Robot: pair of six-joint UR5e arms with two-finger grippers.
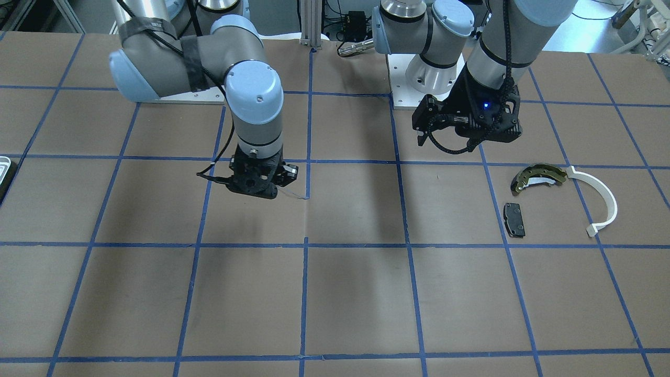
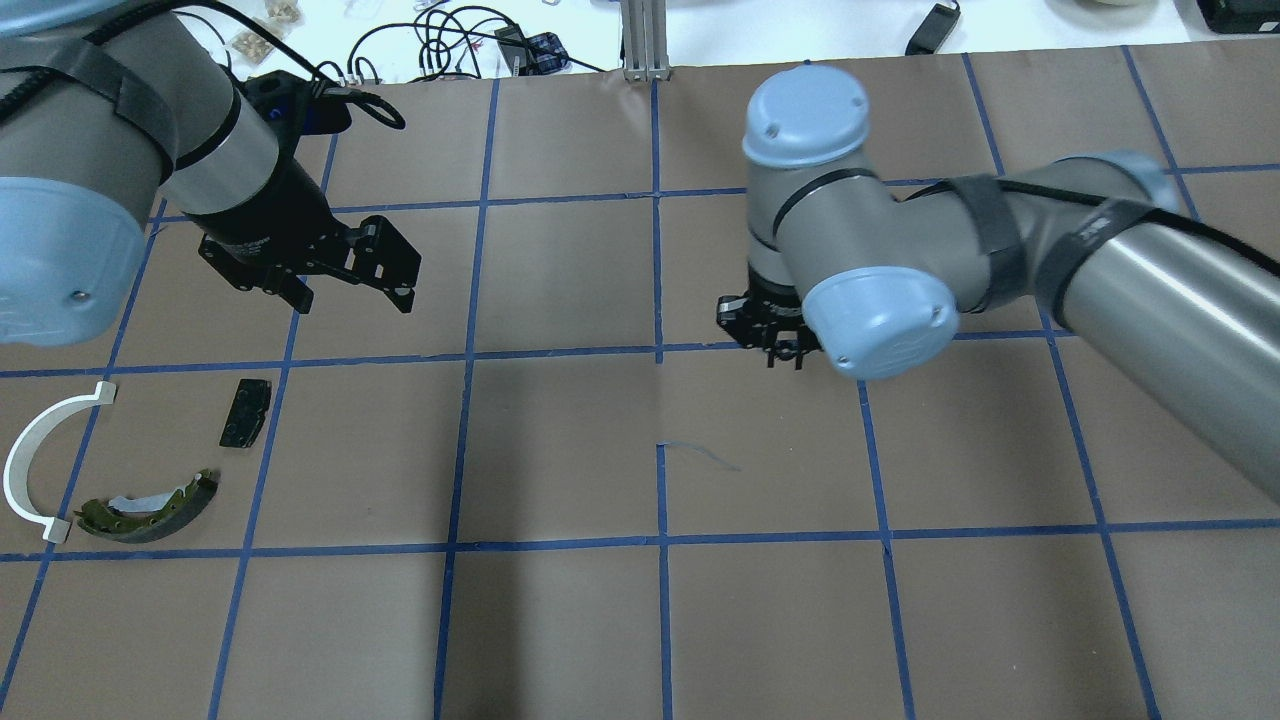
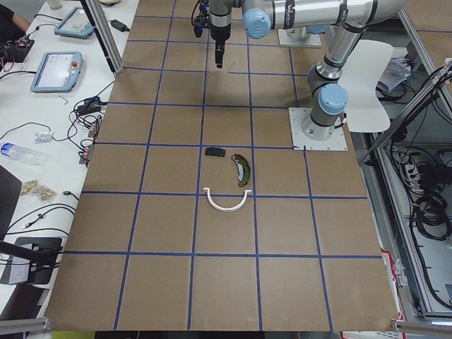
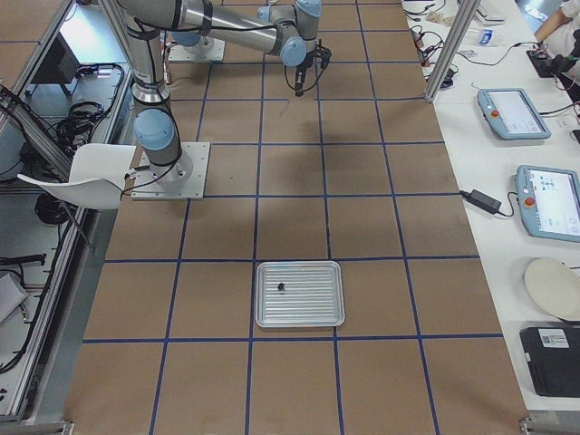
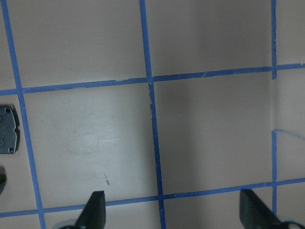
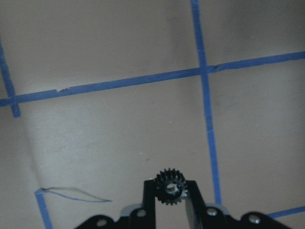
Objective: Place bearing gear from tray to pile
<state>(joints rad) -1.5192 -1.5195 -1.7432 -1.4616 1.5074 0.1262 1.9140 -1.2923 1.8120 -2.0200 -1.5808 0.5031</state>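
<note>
The bearing gear (image 6: 170,187), a tiny black toothed wheel, sits pinched between the fingers of my right gripper (image 6: 170,191), which is shut on it above the bare brown table. That gripper (image 1: 256,184) (image 2: 780,338) hangs near the table's middle. The tray (image 4: 317,304) lies far off at the robot's right end, and only a sliver of it (image 1: 5,173) shows in the front view. The pile is the olive brake shoe (image 1: 539,177) (image 2: 150,510), the white arc (image 1: 602,201) (image 2: 30,460) and the black pad (image 1: 514,219) (image 2: 246,412) (image 5: 8,136). My left gripper (image 2: 350,295) (image 5: 174,212) hovers open behind the pile.
A small dark part (image 4: 281,286) lies in the tray, too small to identify. Blue tape lines grid the brown table. A loose curl of tape (image 2: 700,455) lies near the centre. Tablets and cables sit on white benches (image 4: 526,118) beyond the table's far edge.
</note>
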